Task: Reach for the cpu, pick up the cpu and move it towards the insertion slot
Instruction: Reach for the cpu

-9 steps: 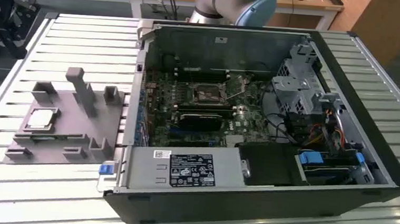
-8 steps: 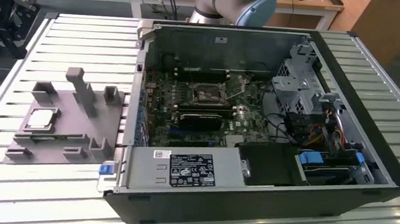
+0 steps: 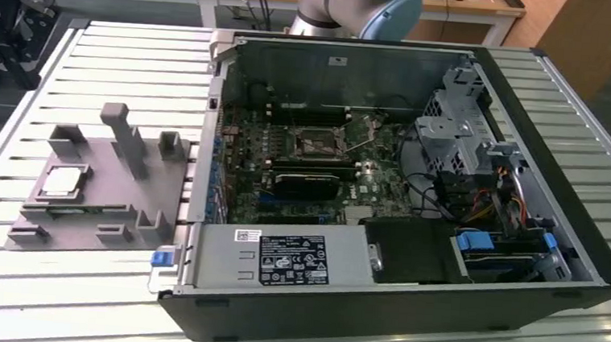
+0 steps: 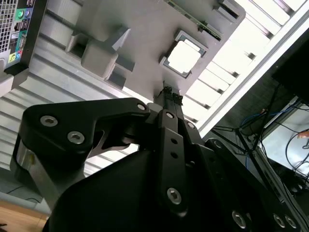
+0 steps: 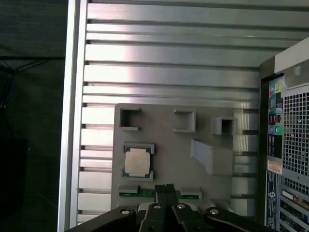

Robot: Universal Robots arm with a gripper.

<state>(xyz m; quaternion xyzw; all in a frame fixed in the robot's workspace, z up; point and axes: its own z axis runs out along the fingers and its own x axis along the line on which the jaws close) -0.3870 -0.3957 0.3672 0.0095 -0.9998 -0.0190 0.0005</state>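
Silvery cpu lies in the grey tray just beyond the gripper's empty, closed-together fingers; the reach seems in hand. Grasping calls for parting them above it.

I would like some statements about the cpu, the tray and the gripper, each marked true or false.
1. The cpu lies in the grey tray. True.
2. The gripper holds the cpu. False: it holds nothing; the cpu lies apart from it, in the grey tray.
3. The cpu sits in the insertion slot. False: it is in the grey tray, outside the computer case.
4. The computer case lies open, its inside showing. True.
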